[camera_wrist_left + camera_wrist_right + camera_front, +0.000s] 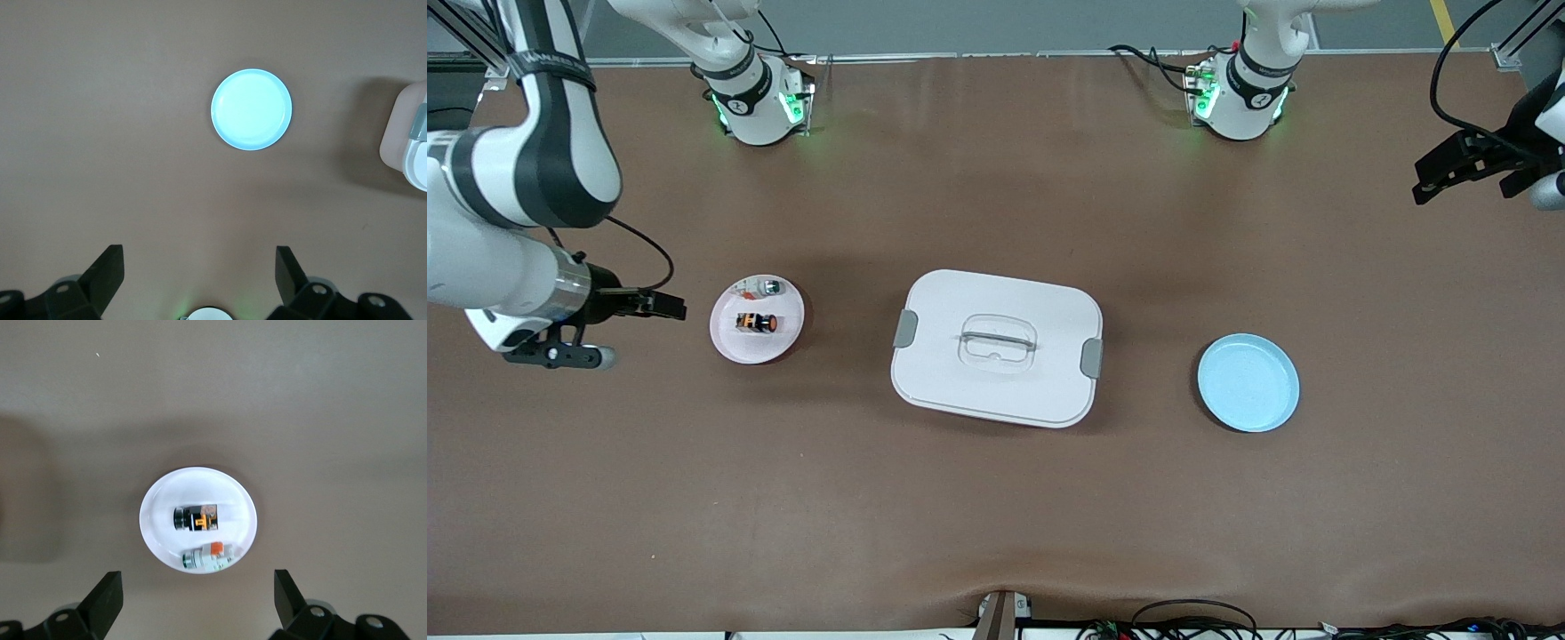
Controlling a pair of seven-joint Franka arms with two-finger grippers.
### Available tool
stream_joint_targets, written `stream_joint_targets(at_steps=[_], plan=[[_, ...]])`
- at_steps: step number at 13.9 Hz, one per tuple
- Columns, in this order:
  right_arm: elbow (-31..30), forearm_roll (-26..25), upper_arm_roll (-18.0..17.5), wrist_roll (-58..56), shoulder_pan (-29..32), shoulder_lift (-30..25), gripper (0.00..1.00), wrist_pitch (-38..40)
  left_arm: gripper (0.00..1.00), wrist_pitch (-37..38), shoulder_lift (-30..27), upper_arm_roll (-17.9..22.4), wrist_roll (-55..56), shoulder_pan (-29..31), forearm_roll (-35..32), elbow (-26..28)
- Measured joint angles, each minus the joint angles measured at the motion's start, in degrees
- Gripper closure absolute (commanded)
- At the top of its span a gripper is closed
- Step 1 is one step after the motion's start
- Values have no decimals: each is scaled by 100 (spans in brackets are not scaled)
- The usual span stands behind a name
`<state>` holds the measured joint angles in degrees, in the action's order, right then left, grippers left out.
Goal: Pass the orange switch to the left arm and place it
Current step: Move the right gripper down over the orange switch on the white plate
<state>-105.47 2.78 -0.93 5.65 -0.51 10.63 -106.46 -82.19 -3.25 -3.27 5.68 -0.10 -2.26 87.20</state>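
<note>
the right gripper (663, 305) hung with its fingers spread wide and nothing between them, over bare table at the right arm's end, just beside a white plate (727, 342). on that plate lay the orange switch (755, 322), apart from the gripper, with a small silvery-grey component (765, 287) beside it on the plate, farther from the front camera. in the right wrist view both parts lay side by side on the plate (157, 533), the switch (196, 518) dark with an orange patch. the box (996, 347), lid on, sat mid-table between the white plate and a light blue plate (1248, 382) toward the left arm's end. the left gripper (1449, 173) waited, fingers wide and empty, up over the table's edge at the left arm's end, well apart from the blue plate (251, 109).
</note>
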Motion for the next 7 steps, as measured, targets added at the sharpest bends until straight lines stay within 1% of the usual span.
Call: stream_joint_targets(at_steps=[4,7], plan=[[-1099,37,-13,0,-100,-127,0,-1188,0,13,-7,-9,0,-4,0,-3],[-1502,38,-25,6,-205,-143,0,-1747,0,13,13,-15,1,-6,0,-2]])
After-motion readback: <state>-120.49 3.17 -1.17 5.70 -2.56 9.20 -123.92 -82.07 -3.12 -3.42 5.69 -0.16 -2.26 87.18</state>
